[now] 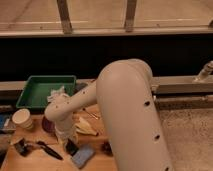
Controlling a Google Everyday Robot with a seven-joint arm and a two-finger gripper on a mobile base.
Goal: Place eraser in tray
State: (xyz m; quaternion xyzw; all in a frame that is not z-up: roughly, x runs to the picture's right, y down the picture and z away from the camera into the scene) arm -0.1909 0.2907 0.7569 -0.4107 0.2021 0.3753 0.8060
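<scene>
The white arm (125, 110) reaches down and to the left over the wooden bench (30, 160), and its gripper (67, 143) is low at the bench's surface, just in front of the dark purple bowl (48, 125). The fingers are drawn together, closed just above the eraser (72, 148), which lies on the bench right at their tips and is partly hidden by them. What shows of the eraser is a small, flat, black block with softened corners, dull rather than glossy, and smaller than the blue-grey sponge (83, 156) that lies just beside it toward the near edge. The eraser is not in the tray (30, 95). That tray, a shallow green rectangle with a raised rim, is at the far left of the bench, well apart from the eraser, with the bowl between them. A crumpled white thing (57, 94) lies at the tray's right rim. A pale paper cup (22, 119) stands left of the bowl, and a long black-handled tool (48, 150) lies on the bench left of the gripper. A pale yellow object (86, 128) lies under the arm, to the right of the gripper.
</scene>
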